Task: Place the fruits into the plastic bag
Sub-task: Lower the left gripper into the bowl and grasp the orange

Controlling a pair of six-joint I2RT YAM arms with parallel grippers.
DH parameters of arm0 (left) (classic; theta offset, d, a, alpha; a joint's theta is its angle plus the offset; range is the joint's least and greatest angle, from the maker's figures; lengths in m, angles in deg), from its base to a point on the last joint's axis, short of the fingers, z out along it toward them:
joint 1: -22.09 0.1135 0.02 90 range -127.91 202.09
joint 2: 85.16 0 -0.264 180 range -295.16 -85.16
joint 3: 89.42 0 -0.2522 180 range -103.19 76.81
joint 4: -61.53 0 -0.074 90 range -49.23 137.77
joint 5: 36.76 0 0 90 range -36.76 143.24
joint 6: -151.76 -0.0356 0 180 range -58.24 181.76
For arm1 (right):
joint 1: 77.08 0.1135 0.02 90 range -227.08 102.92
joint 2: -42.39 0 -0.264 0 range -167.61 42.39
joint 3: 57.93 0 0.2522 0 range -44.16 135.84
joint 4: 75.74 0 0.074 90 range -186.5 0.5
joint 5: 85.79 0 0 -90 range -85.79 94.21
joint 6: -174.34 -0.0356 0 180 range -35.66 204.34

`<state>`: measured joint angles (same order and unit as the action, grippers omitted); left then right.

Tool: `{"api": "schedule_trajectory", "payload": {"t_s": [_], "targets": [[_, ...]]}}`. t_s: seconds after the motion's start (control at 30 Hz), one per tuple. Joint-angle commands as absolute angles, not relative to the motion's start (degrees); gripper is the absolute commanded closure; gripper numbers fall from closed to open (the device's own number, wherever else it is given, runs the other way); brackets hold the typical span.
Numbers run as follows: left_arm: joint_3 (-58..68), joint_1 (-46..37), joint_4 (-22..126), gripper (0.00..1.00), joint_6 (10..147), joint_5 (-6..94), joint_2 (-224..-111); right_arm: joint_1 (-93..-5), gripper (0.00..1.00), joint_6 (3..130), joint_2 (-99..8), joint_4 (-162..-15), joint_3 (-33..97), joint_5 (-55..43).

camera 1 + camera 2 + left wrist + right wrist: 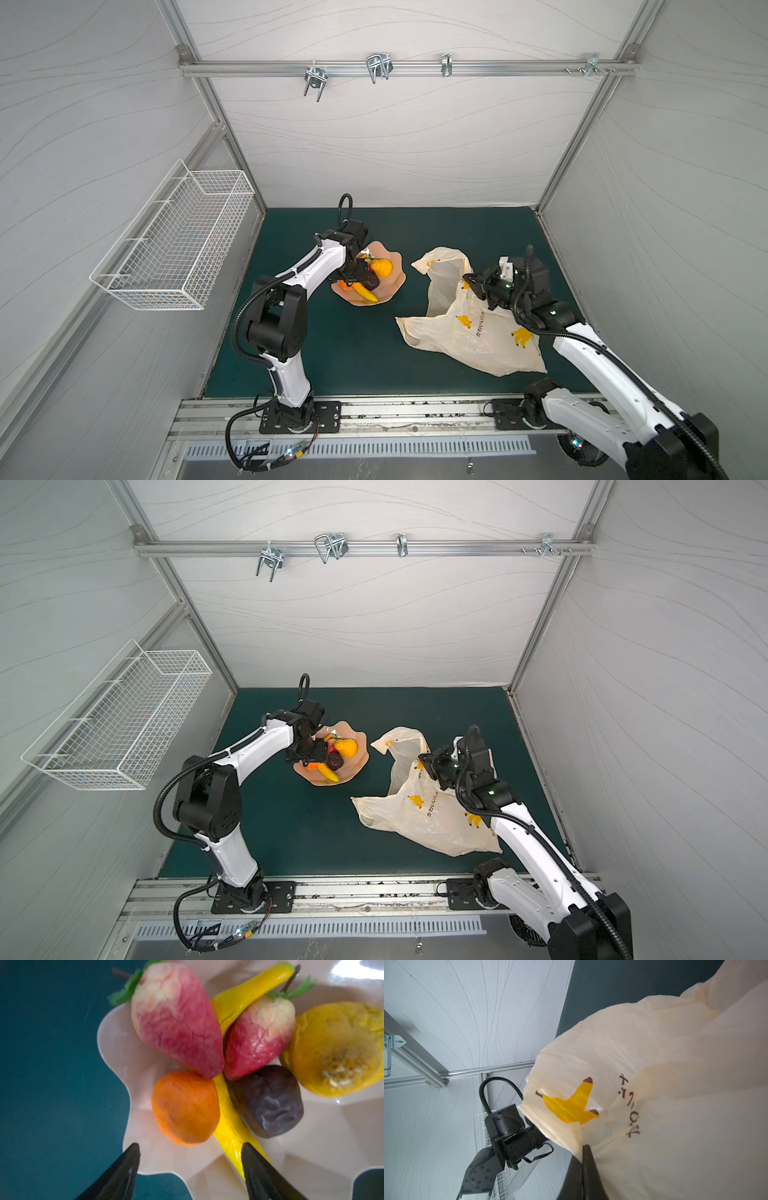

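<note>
The green table (316,357) carries everything. The plastic bag (478,345) lies crumpled near the pink bowl (398,272), on the bowl's right-arm side, with a strip of table between them. No fruit shows in it.

The right arm (582,345) reaches over the bag from the side away from the bowl. The right jaws are pressed together on the bag's rim and lift that edge, probably so the mouth gapes toward the bowl.

The left arm (309,270) folds over the bowl's opposite side, wrist pointing down. The left jaws stand wide apart just above the bowl, holding nothing.

All the fruits (338,756) sit in the bowl: pear shape (336,1049), two strawberries (176,1020), dark fruit (268,1101), orange (185,1107) and banana (228,1126). The orange lies in line with the gap between the left jaws, so I judge it the likely first pick.
</note>
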<state>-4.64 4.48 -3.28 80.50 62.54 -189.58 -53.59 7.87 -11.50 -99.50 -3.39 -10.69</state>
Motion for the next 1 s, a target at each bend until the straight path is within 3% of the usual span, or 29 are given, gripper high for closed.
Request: {"api": "schedule_trajectory", "payload": {"t_s": [0.0,0.67,0.97], "targets": [[-8.4,5.3,-3.0,0.23,79.8,64.5,-192.2,-53.9,1.0,7.5,-10.3,-100.5,-2.8,-11.1],[-5.6,5.5,-1.1,0.34,80.1,64.6,-194.5,-53.9,1.0,7.5,-10.3,-100.6,-3.2,-10.6],[-4.6,5.5,-0.8,0.47,80.0,64.2,-193.4,-54.0,1.0,7.4,-10.1,-100.9,-3.0,-10.3]]}}
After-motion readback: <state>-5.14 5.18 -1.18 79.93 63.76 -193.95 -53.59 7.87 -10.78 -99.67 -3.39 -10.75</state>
